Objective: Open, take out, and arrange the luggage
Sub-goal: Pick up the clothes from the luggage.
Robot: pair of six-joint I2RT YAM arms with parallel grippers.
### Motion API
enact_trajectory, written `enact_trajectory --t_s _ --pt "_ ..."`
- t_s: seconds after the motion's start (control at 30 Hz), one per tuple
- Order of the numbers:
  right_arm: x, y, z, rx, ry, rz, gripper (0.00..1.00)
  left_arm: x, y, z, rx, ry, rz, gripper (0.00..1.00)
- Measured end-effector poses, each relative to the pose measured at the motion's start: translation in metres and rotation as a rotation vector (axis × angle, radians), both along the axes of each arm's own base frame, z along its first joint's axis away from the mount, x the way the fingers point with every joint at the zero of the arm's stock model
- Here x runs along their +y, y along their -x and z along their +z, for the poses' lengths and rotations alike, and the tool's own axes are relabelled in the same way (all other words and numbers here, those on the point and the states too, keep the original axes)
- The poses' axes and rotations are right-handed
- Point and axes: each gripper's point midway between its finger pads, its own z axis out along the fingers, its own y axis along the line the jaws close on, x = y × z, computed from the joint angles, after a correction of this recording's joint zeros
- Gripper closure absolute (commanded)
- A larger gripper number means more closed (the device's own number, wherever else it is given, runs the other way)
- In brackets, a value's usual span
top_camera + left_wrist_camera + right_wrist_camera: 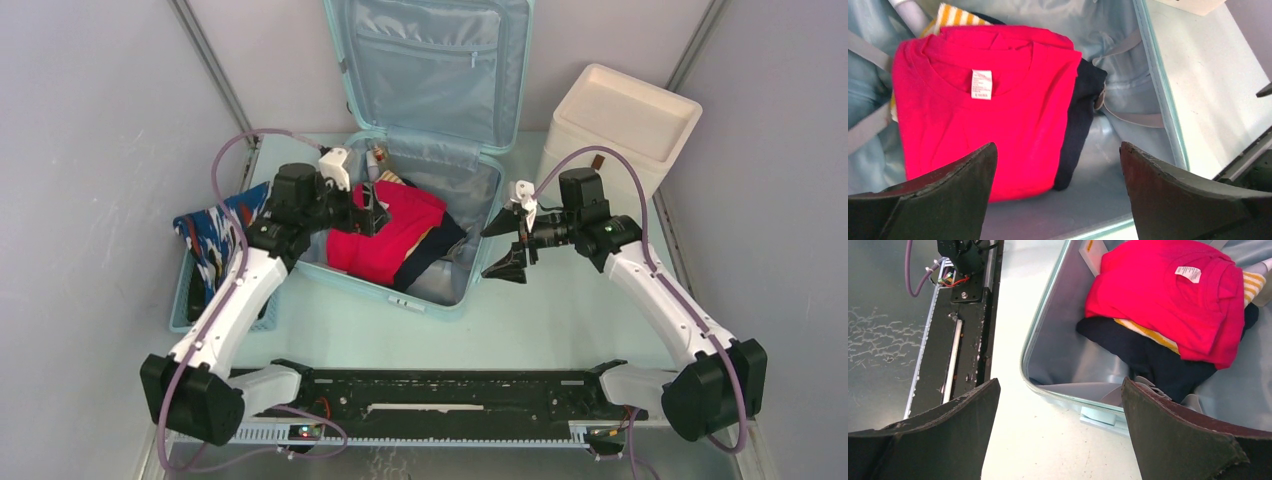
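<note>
The pale mint-blue luggage (432, 306) lies open on the table, its lid (430, 70) propped up at the back. Inside lies a folded red shirt (385, 235) (983, 110) (1168, 300) over a dark navy garment (1080, 125) (1158, 360) and a yellow-and-white striped one (955, 17) (1148, 335). My left gripper (372, 212) (1058, 150) hangs open above the red shirt's back left part, holding nothing. My right gripper (490, 252) (1060, 385) is open and empty beside the luggage's right rim (1040, 330), over the table.
A small blue slatted basket (185, 310) holding a blue-and-white patterned cloth (215, 235) stands left of the luggage. A cream-white box (620, 125) stands at the back right. The black rail base (450, 390) runs along the near edge. Grey walls close both sides.
</note>
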Motion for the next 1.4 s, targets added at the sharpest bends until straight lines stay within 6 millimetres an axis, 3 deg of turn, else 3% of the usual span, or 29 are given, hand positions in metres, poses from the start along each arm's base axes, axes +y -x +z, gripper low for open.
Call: enact_trajectory --t_s 0.27,0.47,0.87,1.4 --pt "-0.001 -0.004 -0.006 0.002 0.015 -0.008 0.0 0.002 -0.023 -0.003 -0.013 -0.063 0.005 0.05" --pt "-0.001 -0.006 -0.012 0.011 0.028 -0.01 0.0 0.013 -0.032 -0.012 -0.026 -0.132 0.043 0.12" --pt "0.0 -0.008 -0.019 0.02 0.045 -0.005 0.0 0.03 -0.039 -0.019 -0.026 -0.203 0.118 0.13" --pt "0.0 -0.008 -0.02 0.014 0.047 -0.006 0.0 0.037 -0.041 -0.029 -0.01 -0.25 0.133 0.13"
